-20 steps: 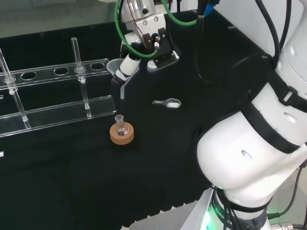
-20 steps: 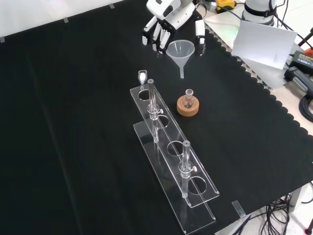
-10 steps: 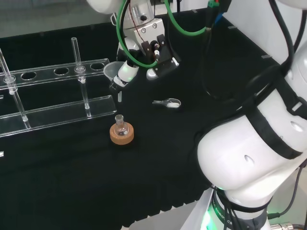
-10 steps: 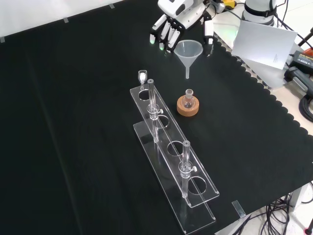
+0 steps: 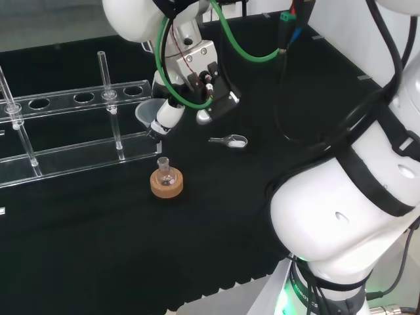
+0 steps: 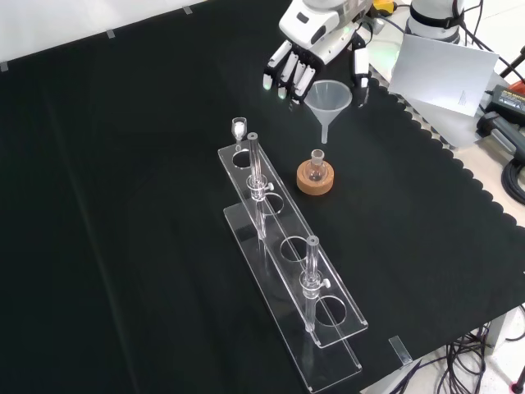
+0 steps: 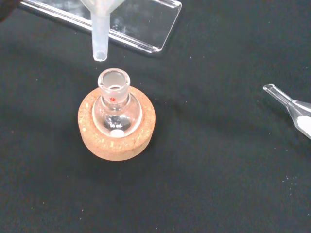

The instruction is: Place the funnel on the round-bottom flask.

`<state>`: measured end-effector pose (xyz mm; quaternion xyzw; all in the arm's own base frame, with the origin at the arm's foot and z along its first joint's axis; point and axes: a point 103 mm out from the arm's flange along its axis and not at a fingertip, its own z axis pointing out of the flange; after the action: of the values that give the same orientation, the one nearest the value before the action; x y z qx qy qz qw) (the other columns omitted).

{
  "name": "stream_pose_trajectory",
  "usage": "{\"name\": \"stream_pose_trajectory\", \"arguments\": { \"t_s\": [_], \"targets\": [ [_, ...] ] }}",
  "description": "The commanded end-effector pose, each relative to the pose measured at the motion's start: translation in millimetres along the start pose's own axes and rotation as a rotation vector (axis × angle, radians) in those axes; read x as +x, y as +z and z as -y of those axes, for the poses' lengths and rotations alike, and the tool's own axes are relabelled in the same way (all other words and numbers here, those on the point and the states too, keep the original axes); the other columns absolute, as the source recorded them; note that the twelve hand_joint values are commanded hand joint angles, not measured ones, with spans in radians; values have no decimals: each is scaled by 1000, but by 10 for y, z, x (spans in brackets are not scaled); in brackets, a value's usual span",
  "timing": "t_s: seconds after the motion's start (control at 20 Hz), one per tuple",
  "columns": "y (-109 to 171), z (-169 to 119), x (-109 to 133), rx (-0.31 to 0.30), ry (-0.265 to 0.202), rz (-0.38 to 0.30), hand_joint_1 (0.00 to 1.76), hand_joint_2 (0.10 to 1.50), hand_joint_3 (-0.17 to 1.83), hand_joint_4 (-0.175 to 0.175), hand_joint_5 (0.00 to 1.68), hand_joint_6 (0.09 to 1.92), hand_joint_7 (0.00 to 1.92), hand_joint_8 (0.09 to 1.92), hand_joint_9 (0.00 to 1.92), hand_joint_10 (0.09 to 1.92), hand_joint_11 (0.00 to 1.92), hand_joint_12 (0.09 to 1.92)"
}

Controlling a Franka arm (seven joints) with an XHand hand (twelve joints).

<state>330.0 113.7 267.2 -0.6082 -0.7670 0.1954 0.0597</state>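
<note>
From the head view, the hand (image 5: 187, 95) hangs above the cloth (image 5: 216, 197) with its fingers curled around the rim of a clear funnel (image 5: 148, 115). The funnel is cone-shaped and slightly milky, with its spout pointing down. It hangs just beyond a small clear flask (image 5: 164, 169) that sits in a cork ring (image 5: 167, 184). A clear rack (image 5: 72, 131) stands to the left, and a small clear scoop (image 5: 230, 140) lies to the right.

From the front view, the hand (image 6: 316, 37) pinches the funnel (image 6: 328, 103) between thumb and fingers. The spout tip is in the air just above and beyond the neck of the flask (image 6: 317, 164), not touching it. The rack (image 6: 287, 254) runs nearer, to the left.

From the wrist view, the spout of the funnel (image 7: 99, 36) ends close beside the flask's (image 7: 114, 104) open mouth, off centre. The flask is round-bellied, with a small red mark on its neck too small to read.
</note>
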Motion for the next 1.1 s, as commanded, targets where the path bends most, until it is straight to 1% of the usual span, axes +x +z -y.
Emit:
{"name": "stream_pose_trajectory", "arguments": {
  "t_s": [0.05, 0.15, 0.25, 0.35, 0.8, 1.1],
  "targets": [
    [12, -78, -7, -7, 29, 1, 833, 772, 35, 14, 779, 316, 1169, 369, 641, 409, 0, 866],
    [22, -92, -11, -3, 31, -2, 832, 772, 36, 14, 778, 319, 1169, 369, 642, 409, 0, 866],
    [54, -111, 2, 9, 14, -5, 832, 773, 36, 14, 778, 322, 1170, 369, 642, 409, 0, 866],
    [69, -122, 9, 15, 7, -3, 832, 773, 37, 14, 778, 324, 1171, 369, 643, 409, 0, 865],
    [117, -134, -17, 22, -2, 1, 832, 774, 39, 16, 781, 341, 1174, 369, 647, 409, 0, 863],
    [104, -159, -83, 19, 23, -24, 832, 775, 41, 16, 781, 352, 1175, 369, 649, 408, 0, 861]
  ]
}}
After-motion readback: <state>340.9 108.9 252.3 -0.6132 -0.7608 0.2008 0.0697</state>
